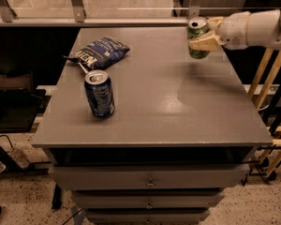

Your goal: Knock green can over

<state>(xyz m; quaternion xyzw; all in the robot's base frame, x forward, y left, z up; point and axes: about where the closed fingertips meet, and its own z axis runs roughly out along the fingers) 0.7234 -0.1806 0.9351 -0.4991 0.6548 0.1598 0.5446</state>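
The green can [197, 43], with a mottled green label and a silver top, is at the far right of the grey table [154, 107]. It stays upright and looks raised a little off the surface, with a shadow on the tabletop below it. My gripper [202, 33] reaches in from the right on a pale arm [257, 28]. Its tan fingers [207, 41] are closed around the can's sides, one across the front and one behind the top.
A blue can [99, 93] stands upright at the front left of the table. A dark blue chip bag [99, 52] lies at the back left. Drawers sit below the tabletop. A railing runs behind the table, and wooden legs [271, 125] stand to its right.
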